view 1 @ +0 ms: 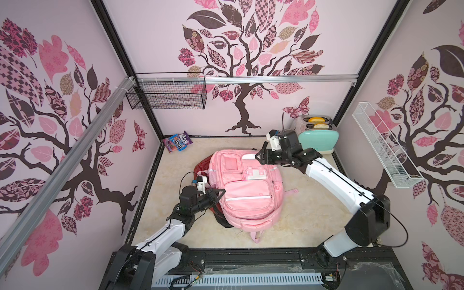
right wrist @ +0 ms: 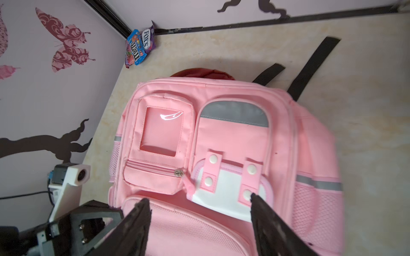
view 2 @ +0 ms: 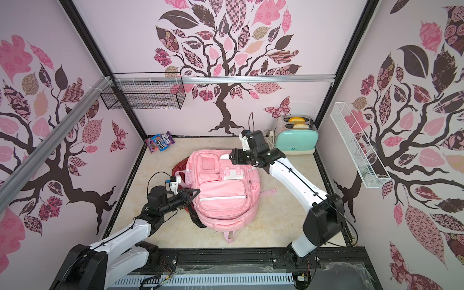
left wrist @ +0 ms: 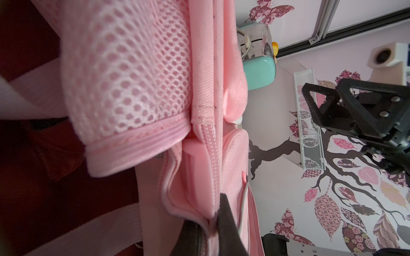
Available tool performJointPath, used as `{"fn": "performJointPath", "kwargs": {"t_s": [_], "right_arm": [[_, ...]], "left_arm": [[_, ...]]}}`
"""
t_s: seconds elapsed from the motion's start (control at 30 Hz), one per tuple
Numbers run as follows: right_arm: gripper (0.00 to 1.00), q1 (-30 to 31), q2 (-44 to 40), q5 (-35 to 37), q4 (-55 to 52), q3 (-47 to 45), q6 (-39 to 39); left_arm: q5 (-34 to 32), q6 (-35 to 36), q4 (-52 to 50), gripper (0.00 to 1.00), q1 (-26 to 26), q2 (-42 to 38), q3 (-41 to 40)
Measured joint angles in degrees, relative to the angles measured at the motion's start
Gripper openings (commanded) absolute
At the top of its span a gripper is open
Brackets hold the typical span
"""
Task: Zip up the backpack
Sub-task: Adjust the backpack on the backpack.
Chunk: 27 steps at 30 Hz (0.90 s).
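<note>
The pink backpack point(view 1: 247, 190) point(view 2: 223, 193) lies front-up in the middle of the table. My left gripper point(view 1: 222, 192) point(view 2: 198, 191) reaches in at its left side. In the left wrist view that gripper point(left wrist: 208, 212) is shut on a fold of pink backpack point(left wrist: 155, 88) fabric beside a line of zipper teeth. My right gripper point(view 1: 258, 155) point(view 2: 232, 154) hovers over the backpack's upper right part. In the right wrist view it point(right wrist: 199, 198) stands open above the backpack point(right wrist: 221, 137), with nothing between its fingers. A small pocket zipper pull point(right wrist: 178, 173) shows there.
A dark red bag point(view 1: 202, 167) lies under the backpack's left side. A mint toaster point(view 1: 317, 139) stands at the back right and candy bags point(view 1: 178, 143) lie at the back left. A black wire basket point(view 1: 167, 94) and a white one point(view 1: 384, 148) hang on the walls.
</note>
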Motion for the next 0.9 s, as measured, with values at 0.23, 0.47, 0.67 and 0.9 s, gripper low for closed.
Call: {"fn": "performJointPath", "kwargs": {"t_s": [0.23, 0.47, 0.67, 0.9], "right_arm": [[0.76, -9.11, -8.72, 2.45, 4.61, -16.46, 6.80], [0.74, -14.23, -9.40, 1.57, 6.32, -30.21, 12.15], [0.74, -14.08, -8.87, -1.20, 10.71, -33.75, 14.71], [0.74, -14.23, -8.26, -5.11, 14.03, -34.97, 15.43]], "left_arm": [[-3.06, 2.01, -10.38, 0.00, -0.02, -3.06, 3.98], [-7.43, 5.29, -22.36, 0.00, -0.22, -3.04, 9.70], [-11.78, 9.07, -32.48, 0.00, -0.42, 0.61, 16.81], [-18.80, 12.85, -43.36, 0.12, -1.84, 8.79, 25.88]]}}
